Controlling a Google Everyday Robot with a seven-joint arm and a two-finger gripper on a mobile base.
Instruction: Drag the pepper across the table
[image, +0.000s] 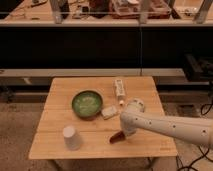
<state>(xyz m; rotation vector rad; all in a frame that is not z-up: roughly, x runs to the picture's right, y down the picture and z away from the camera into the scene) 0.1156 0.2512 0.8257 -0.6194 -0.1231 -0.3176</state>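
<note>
The pepper (117, 137), small and dark red, lies on the light wooden table (60, 90) near the front edge, a little right of centre. My gripper (124, 131) is right above its right end, at the tip of the white arm that reaches in from the right. The gripper's body hides where it meets the pepper, so I cannot tell whether they touch.
A green bowl (87, 103) sits mid-table with a pale block (108, 112) at its right. A white upturned cup (71, 137) stands at the front left. A white box (119, 87) lies toward the back edge. A dark bench (100, 50) runs behind the table.
</note>
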